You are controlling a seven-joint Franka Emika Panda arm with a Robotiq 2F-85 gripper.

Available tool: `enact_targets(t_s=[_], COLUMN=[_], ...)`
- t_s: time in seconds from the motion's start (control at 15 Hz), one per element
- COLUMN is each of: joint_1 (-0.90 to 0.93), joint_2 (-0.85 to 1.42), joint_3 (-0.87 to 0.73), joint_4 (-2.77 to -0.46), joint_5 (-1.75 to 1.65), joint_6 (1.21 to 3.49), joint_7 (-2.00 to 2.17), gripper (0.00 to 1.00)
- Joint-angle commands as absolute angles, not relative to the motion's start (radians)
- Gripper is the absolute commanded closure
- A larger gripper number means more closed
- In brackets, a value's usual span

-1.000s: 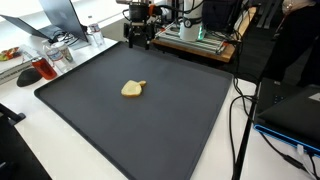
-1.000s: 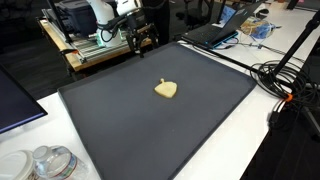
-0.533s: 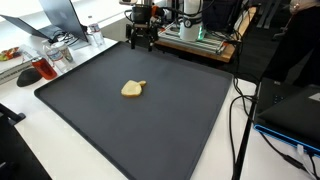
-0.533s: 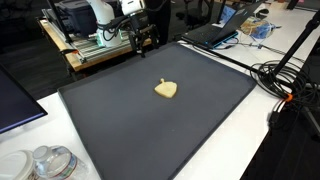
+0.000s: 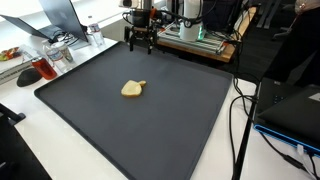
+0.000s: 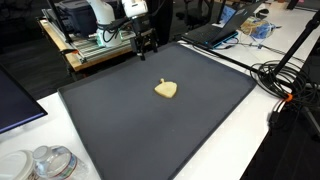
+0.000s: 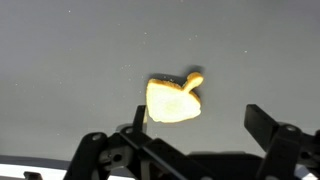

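Yellow piece [image 5: 133, 89], perhaps food, lies well apart from the tool [image 5: 140, 45].

No text, label, brand, number or sign is legible in any view. The black mat [image 5: 160, 120] and the yellow object [image 5: 133, 89] lying on it present plain, unmarked surfaces, as the wrist view confirms at close range. The laptop [image 6: 212, 34] and the clear containers [image 6: 45, 163] at the table edges are too small and blurred for any lettering to be read.
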State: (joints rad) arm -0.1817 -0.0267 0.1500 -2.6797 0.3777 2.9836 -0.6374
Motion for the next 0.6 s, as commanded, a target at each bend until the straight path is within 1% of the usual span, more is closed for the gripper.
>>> enact_targets(t_s=[0.0, 0.07, 0.13, 0.53], joint_1=[-0.193, -0.182, -0.13, -0.084], joint_2=[0.033, 0.046, 0.06, 0.149], joint_3=[0.116, 0.104, 0.053, 0.032], joint_4=[-2.598, -2.57, -2.536, -2.349], joint_5=[0.126, 0.076, 0.017, -0.175], joint_6=[2.924, 2.896, 2.854, 2.661], joint_7=[-0.561, -0.561, -0.556, -0.598], gripper=[0.0, 0.0, 0.0, 0.0])
